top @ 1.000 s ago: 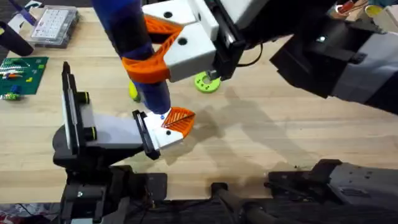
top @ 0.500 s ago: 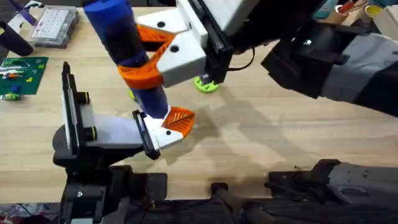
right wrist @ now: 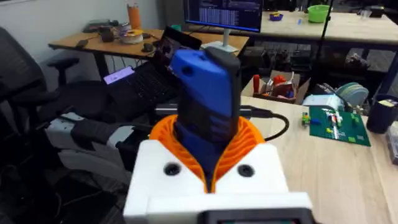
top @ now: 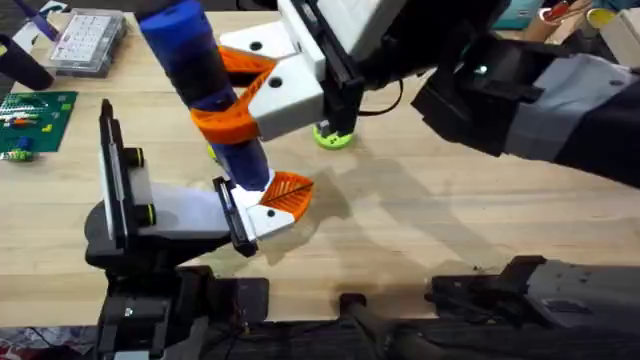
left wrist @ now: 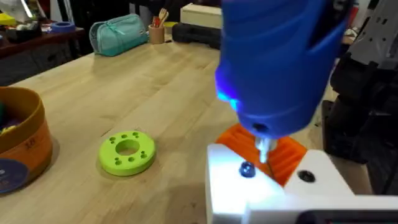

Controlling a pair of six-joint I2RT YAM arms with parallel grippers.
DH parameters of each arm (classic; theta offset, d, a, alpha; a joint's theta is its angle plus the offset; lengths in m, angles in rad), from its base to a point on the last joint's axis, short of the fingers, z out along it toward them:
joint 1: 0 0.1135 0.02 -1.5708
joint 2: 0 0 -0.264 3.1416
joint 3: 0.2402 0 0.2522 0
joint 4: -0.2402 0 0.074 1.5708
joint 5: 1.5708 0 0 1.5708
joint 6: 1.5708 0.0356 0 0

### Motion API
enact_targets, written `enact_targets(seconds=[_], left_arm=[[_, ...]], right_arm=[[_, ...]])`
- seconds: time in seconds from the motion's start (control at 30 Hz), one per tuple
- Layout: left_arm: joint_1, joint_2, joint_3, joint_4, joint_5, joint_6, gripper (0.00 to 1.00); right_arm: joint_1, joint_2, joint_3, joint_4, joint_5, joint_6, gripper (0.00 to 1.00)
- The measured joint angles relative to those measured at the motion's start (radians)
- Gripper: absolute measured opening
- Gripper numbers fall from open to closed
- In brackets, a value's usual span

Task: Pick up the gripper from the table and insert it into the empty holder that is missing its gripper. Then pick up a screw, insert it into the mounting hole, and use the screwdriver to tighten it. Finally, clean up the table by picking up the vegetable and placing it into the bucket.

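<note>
— Since the screw (left wrist: 247, 169) needs driving, why is the screwdriver (top: 208, 90) tilted over the mount?
— Right hand (top: 240, 95) clamps it, bit beside the screw, above the bench (top: 420, 220).

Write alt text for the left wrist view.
A blue screwdriver points its metal bit down beside a dark screw in a white-and-orange mounted part. A lime-green disc and an orange-brown bucket stand on the wooden table.
</note>
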Motion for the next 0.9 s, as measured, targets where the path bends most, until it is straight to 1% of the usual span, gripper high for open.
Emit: enact_targets(seconds=[0.9], left_arm=[[0.0, 0.0, 0.0, 0.0, 0.0, 0.0, 0.007]], right_arm=[[0.0, 0.011, 0.0, 0.0, 0.0, -0.019, 0.024]])
